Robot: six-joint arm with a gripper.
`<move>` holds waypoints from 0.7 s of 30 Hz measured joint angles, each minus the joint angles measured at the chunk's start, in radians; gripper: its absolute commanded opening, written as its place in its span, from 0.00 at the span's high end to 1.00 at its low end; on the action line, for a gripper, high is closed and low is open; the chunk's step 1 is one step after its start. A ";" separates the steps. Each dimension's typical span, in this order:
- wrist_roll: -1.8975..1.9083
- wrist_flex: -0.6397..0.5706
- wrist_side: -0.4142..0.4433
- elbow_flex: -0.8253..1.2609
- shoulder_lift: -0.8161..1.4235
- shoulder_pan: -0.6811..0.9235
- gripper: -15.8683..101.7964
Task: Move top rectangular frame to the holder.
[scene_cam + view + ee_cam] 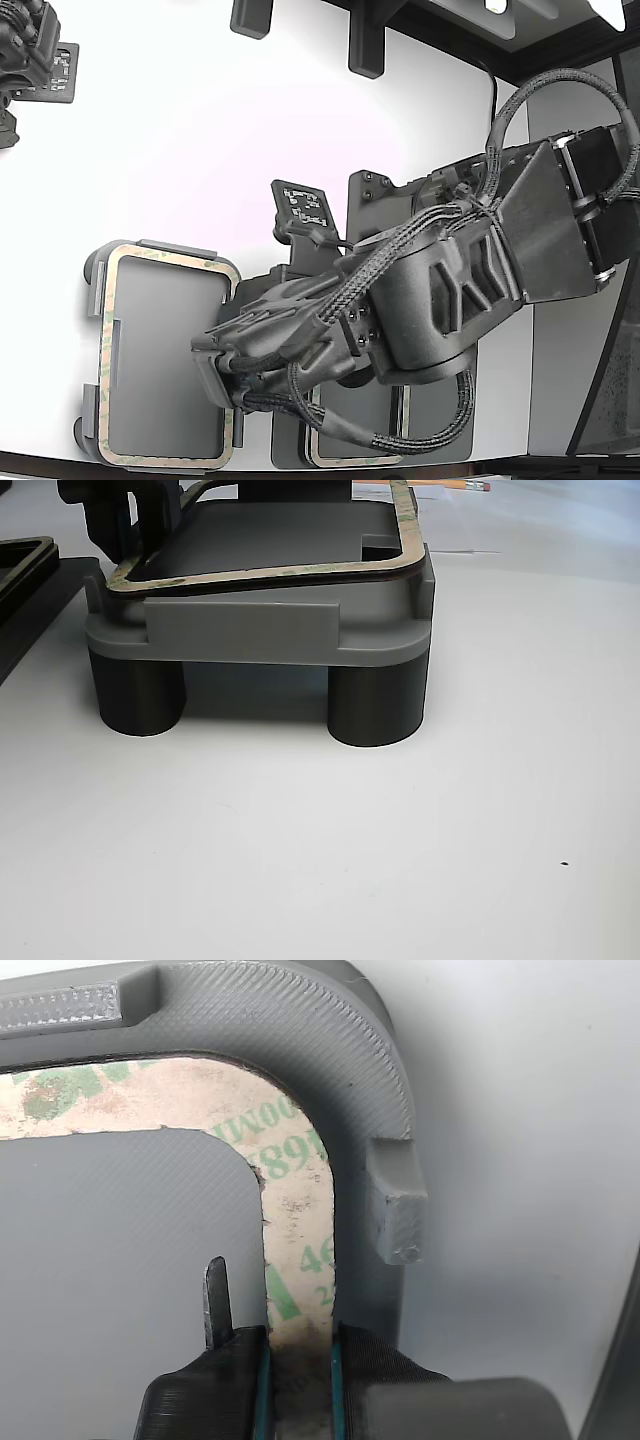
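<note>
Gripping one side rail of the frame point(296, 1210), the pincer point(298, 1375) has its two pads clamped on the thin tan strip, one on the inner edge and one on the outer.

Frame is held tilted over the holder point(330, 1040), not yet fully inside the raised tabs. In the other view the near right corner is lifted off the tray, so not fully seated.

In the exterior view the holder point(150, 250) is at the left of the white surface point(200, 120), w/ the arm reaching over its right edge.

Handling guess: frame is v. thin, light and likely bendy, w/ a smooth face. Best hold is mid-rail across the strip's width, as now; squeeze gently and keep it level so it doesn't flex or snag a tab.
</note>
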 measured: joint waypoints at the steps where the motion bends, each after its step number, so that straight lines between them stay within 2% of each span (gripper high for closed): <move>1: -0.002 0.000 0.000 0.000 0.000 0.000 0.73; 16: -0.003 0.000 0.005 0.002 0.000 0.000 0.69; 18: -0.002 0.000 0.005 0.002 0.000 0.000 0.57; 19: -0.002 0.000 0.005 0.002 0.000 0.000 0.47; 21: 0.000 0.000 0.006 0.002 0.000 0.000 0.02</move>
